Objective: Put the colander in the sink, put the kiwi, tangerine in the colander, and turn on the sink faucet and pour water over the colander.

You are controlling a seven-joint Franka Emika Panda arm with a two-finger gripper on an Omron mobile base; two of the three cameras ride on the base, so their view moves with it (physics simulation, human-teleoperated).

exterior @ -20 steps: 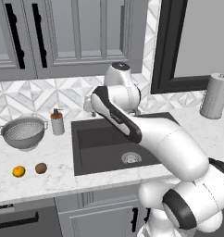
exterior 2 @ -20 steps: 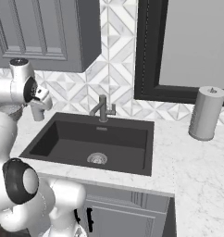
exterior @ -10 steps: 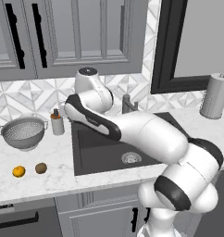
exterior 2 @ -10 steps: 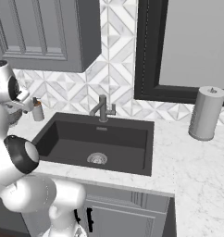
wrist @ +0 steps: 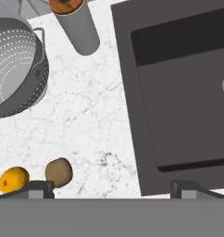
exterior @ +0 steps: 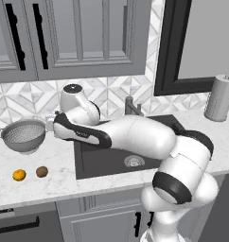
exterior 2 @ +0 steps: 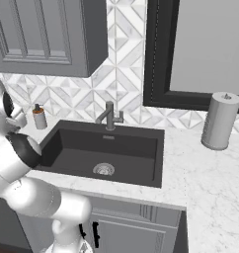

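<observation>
colander (exterior: 23,136) on counter, jaws open — empty

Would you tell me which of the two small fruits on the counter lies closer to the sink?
The brown kiwi; the orange tangerine lies beyond it, farther from the sink.

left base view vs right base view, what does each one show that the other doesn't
Left base view alone: the colander standing on the counter left of the sink, with the tangerine and the kiwi lying side by side nearer the counter's front edge.

Right base view alone: the soap dispenser on the counter at the sink's back left corner.

Both: the empty sink, the sink faucet behind it, the paper towel roll on the right and the white arm.
</observation>
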